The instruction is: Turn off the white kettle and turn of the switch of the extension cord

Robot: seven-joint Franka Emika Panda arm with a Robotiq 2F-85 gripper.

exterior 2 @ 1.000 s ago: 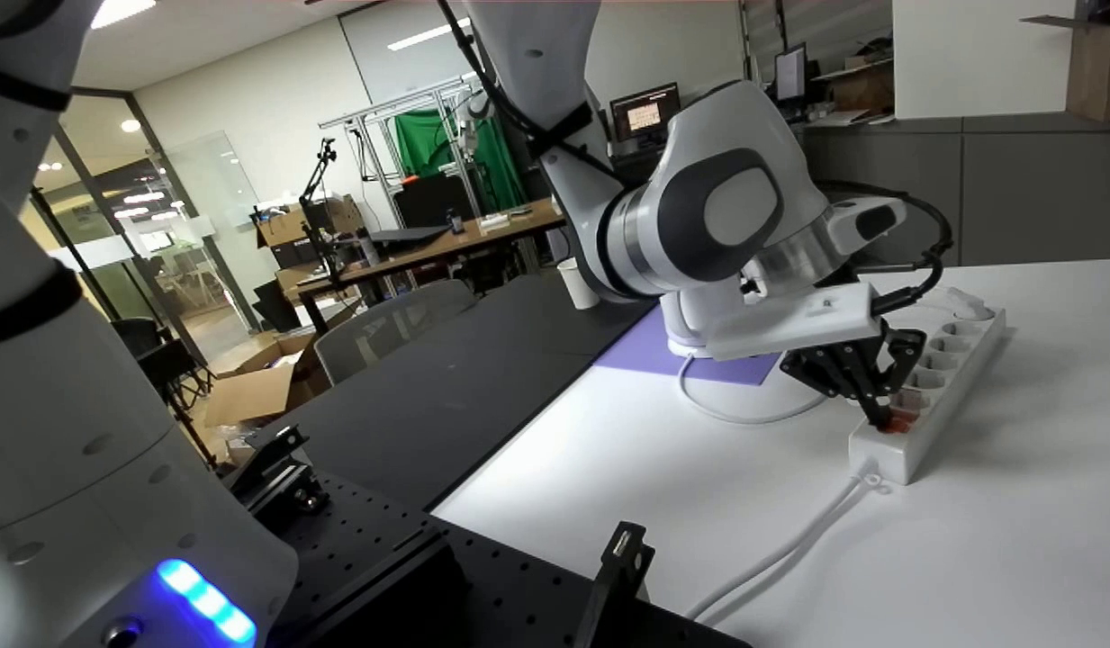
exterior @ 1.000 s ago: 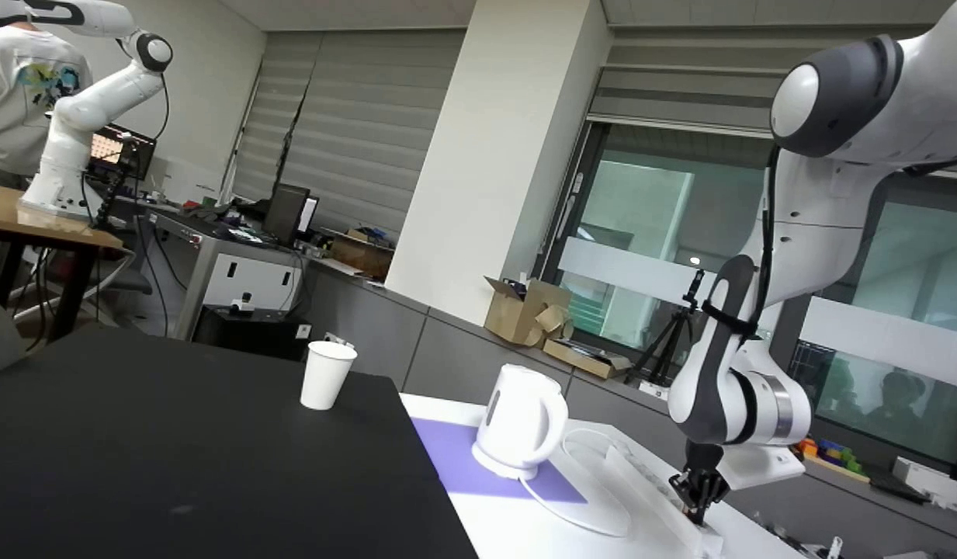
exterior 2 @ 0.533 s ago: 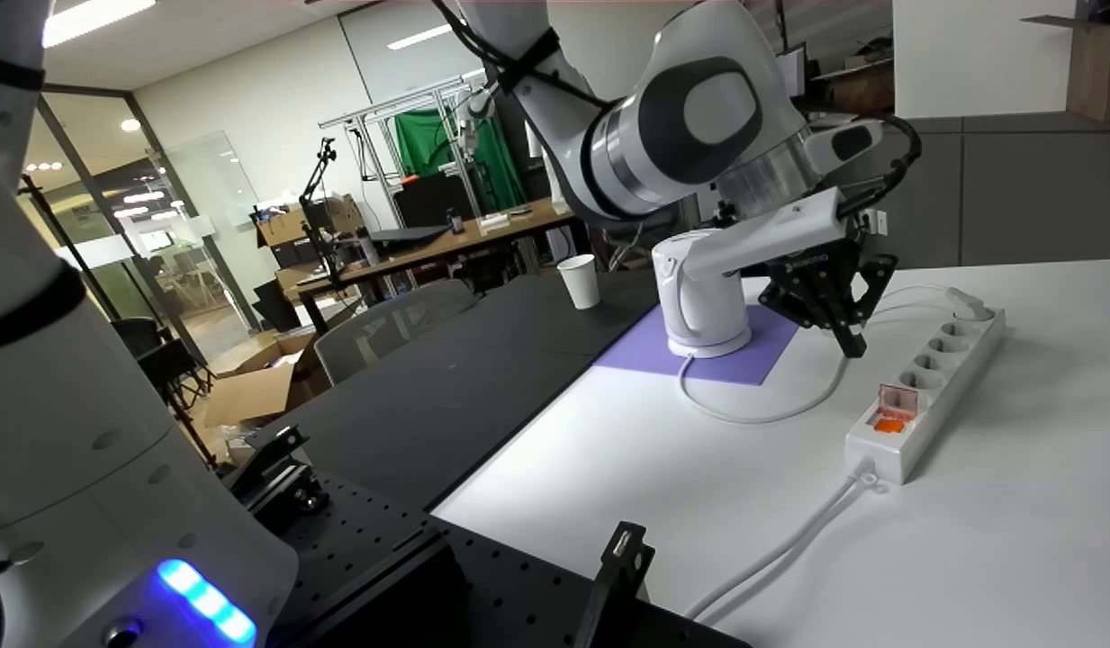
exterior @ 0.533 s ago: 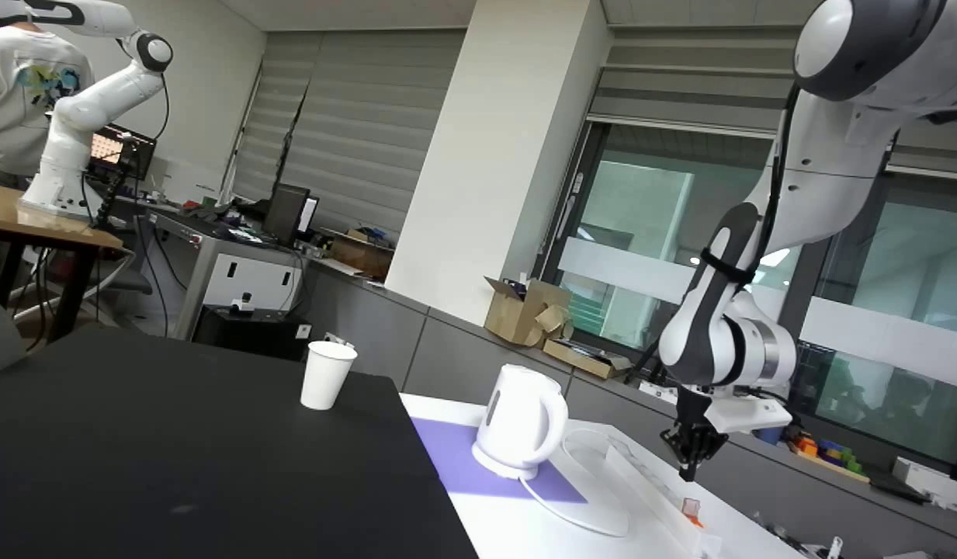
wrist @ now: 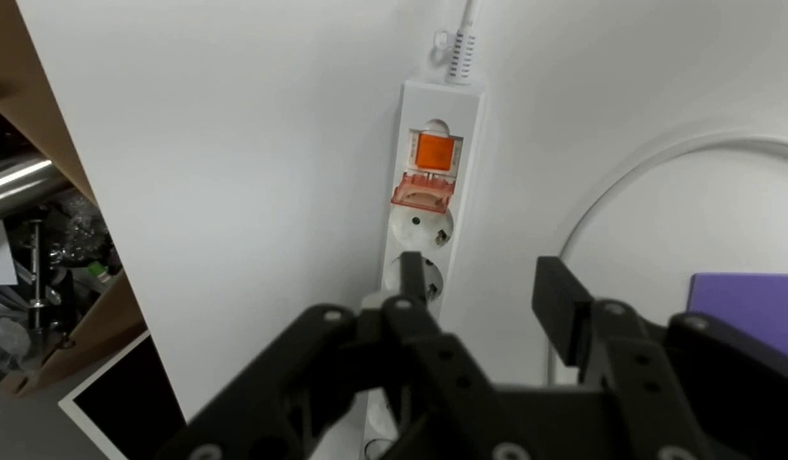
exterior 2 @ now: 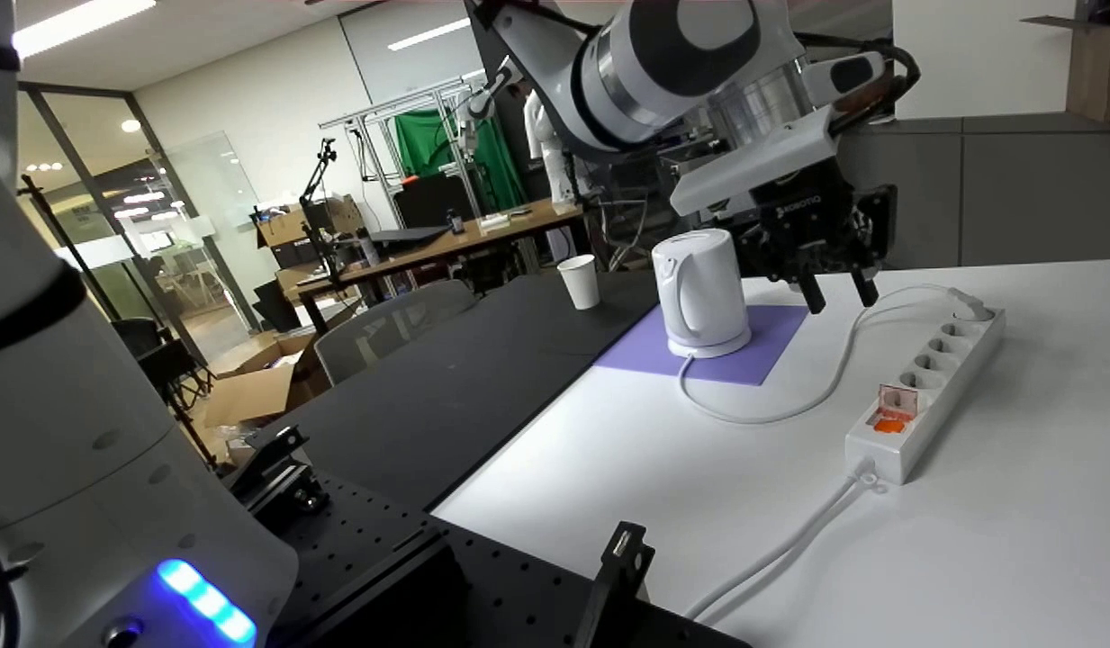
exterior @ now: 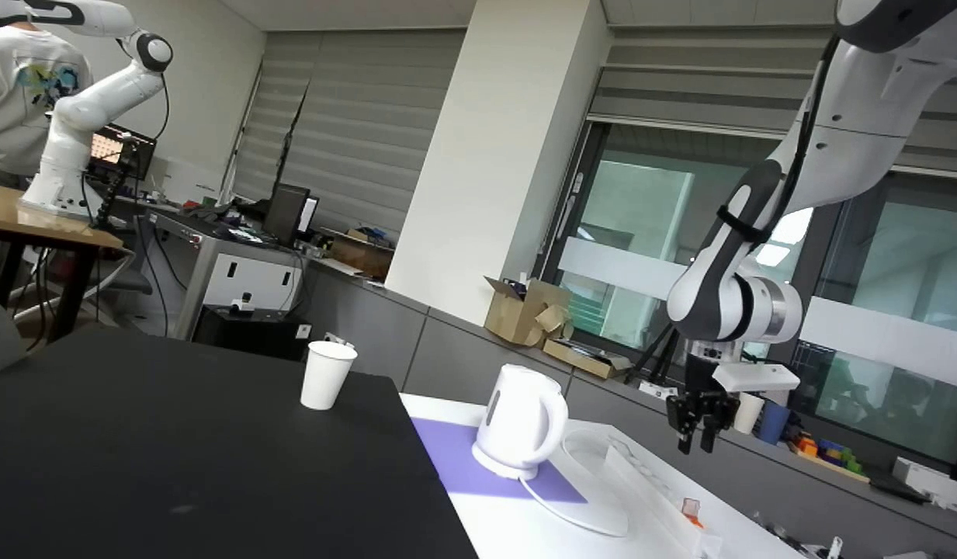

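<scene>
White kettle (exterior 2: 718, 297) stands upright on a purple mat (exterior 2: 775, 337), toward the far edge of the white table (exterior 2: 1041, 468); the mat lies along the side edge that meets the black table (exterior: 175, 466). From the kettle's base a white cable (exterior 2: 751, 420) loops over the tabletop to a plug (exterior 2: 971, 307) in the far end of the extension cord (exterior 2: 946, 382). The extension cord lies flat, nearer the opposite side edge, its orange switch (wrist: 434, 152) at the end toward the table's near edge. Red cover (wrist: 424, 193) is raised off the switch; on or off, cannot tell. Gripper (exterior 2: 841, 293) hangs above the table, well apart from the kettle in an exterior view, fingers (wrist: 560, 310) spread; in the wrist view one fingertip overlaps the row of sockets (wrist: 425, 227). White paper cup (exterior: 327, 376) stands on the black table, near its far edge.
</scene>
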